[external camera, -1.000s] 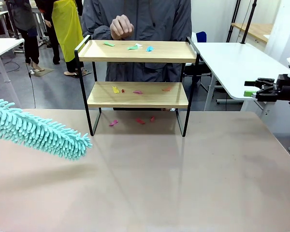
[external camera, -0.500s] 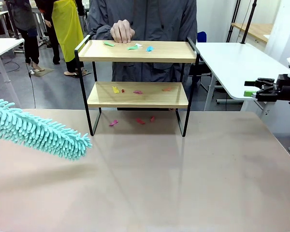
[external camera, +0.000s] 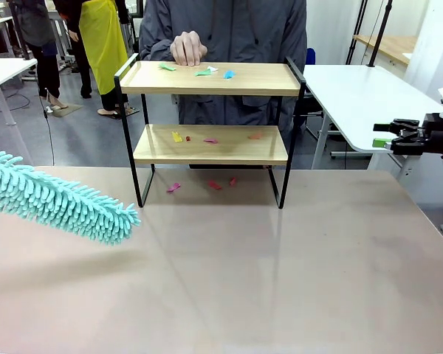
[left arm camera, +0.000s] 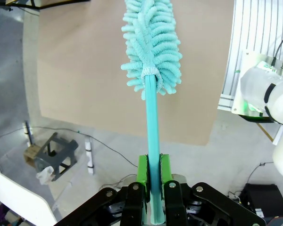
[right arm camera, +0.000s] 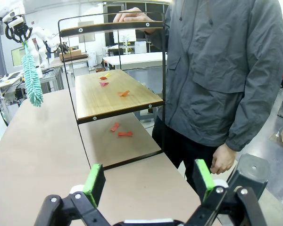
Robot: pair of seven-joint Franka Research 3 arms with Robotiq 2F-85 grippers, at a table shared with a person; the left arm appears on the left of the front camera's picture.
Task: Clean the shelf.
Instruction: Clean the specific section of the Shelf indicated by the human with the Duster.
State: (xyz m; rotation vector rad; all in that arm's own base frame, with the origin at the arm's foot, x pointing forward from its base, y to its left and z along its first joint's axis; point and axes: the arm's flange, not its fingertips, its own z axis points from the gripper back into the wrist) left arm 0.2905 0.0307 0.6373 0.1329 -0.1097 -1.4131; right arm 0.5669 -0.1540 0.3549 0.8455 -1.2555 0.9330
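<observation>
Shelf (external camera: 214, 88) awaiting its clean, standing at the far middle of the table (external camera: 280, 280) in front of a person, with coloured scraps (external camera: 199, 71) littering both boards and the tabletop beneath. At left, we saw the left gripper (left arm camera: 151, 164) pressed tight on the bare end of a teal duster (external camera: 59, 199), whose fluffy head hung low over the table, well apart from the shelf. We judged that so long a tool, pinched at its very tip, could twist or slip in the grip once it dragged on wood. In the middle, a hard sweep could have flung scraps onto the floor rather than gathering them, or nudged the light frame across the table, or tipped it; the side rails (external camera: 295, 70) could have snagged the head. The person's hand (external camera: 187, 48) hovered at the top board's back edge, in the path of any stroke along it. At right, the right gripper (external camera: 384, 133) hung spread and empty beyond the table's edge, too far off to brace anything. Hidden from us: the left arm, cut off at the front view's left edge; whether the hand touched the board; what the scraps were made of; and most of the right arm, cropped at right
</observation>
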